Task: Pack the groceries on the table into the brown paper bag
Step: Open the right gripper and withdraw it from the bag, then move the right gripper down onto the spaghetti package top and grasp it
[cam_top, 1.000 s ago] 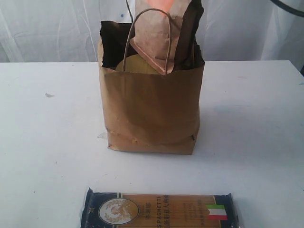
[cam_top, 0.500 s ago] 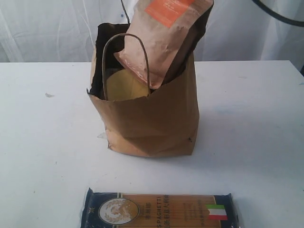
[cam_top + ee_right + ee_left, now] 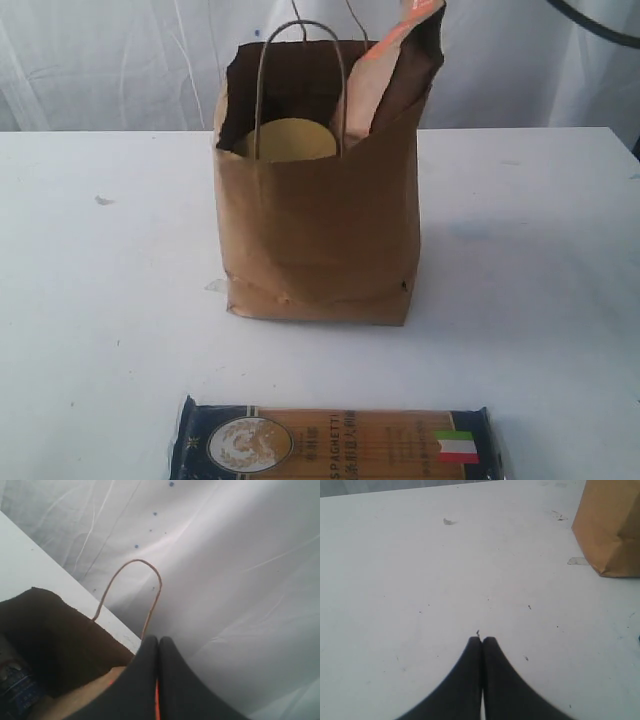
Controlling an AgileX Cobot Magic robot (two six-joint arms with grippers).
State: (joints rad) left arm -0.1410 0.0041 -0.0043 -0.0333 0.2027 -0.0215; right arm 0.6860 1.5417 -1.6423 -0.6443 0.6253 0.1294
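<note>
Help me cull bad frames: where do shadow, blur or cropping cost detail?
Exterior view: soft even light, tall kraft-brown paper bag shadowed inside, blue spaghetti packet cropped at bottom edge; left wrist view: black tool a flat silhouette; right wrist view: bag interior nearly black.

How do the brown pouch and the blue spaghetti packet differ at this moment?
The brown pouch is tilted and only partly inside the brown paper bag, much of it showing above the rim; the blue spaghetti packet lies flat on the table in front of the bag. The pouch is tan with orange; the packet is dark blue with an Italian flag. Both are grocery packs.
</note>
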